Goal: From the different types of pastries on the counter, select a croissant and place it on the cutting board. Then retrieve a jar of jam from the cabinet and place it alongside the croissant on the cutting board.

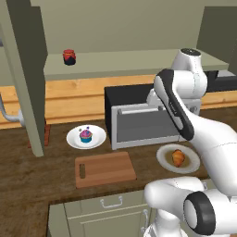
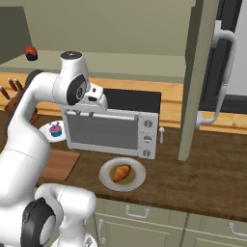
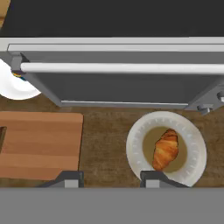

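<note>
Croissant [image 3: 166, 149]: on white plate [image 3: 194, 138], right of cutting board [image 3: 39, 144], before toaster oven [image 1: 143, 122].
Handling: probably light, flaky, crushable; take across its thick middle.
Gripper [image 3: 110, 179]: fingers wide apart, holding nothing, above the counter.
Jam jar [image 1: 69, 57]: on open cabinet shelf.

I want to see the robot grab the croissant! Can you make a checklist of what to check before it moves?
1. Croissant lies alone on its white plate, nothing on top: ok.
2. Cutting board has bare room for it: ok.
3. Gripper is lined up over the croissant: not ok; in the hand view its fingertips straddle bare counter between board and plate.
4. Gripper is open wide enough to take the croissant: ok; its fingertips stand wide apart.
5. Path from plate to board is free: ok; the toaster oven stands behind both.
6. Jam jar waits on the cabinet shelf: ok.
</note>
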Motion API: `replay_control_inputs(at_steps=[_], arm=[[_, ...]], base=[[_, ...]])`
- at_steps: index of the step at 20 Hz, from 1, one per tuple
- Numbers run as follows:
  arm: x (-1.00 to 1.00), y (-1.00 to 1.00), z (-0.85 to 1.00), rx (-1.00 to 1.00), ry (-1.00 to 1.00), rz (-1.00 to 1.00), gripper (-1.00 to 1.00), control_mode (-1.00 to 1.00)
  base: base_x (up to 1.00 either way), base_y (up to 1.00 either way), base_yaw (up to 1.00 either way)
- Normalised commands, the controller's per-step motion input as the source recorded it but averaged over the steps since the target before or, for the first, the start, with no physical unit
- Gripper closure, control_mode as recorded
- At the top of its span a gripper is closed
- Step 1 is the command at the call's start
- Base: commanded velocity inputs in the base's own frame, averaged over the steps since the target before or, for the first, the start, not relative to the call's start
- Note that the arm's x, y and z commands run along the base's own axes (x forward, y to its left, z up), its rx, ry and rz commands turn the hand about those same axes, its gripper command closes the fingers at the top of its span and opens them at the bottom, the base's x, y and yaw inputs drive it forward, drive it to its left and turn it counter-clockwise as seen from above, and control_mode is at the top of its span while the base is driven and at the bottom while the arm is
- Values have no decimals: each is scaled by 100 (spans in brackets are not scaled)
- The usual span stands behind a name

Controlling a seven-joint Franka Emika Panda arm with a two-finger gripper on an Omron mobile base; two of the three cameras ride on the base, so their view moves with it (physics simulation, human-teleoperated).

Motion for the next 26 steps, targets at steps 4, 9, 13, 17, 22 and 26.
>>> replay_control_inputs(at_steps=[4,9,13,17,22,26], arm=[[-8,-2,-40,-2,0,0,-100,-100],[-18,-42,-82,0,0,-4,-100,-100],[-2,-47,-69,0,3,-5,-100,-100],[-8,-49,-71,2,7,-3,-100,-100],[-5,-32,-51,0,3,-4,-100,-100],[0,-31,-50,0,5,-3,-100,-100]], base=[[0,0,0],[0,0,0],[0,0,0],[0,0,0],[0,0,0],[0,0,0]])
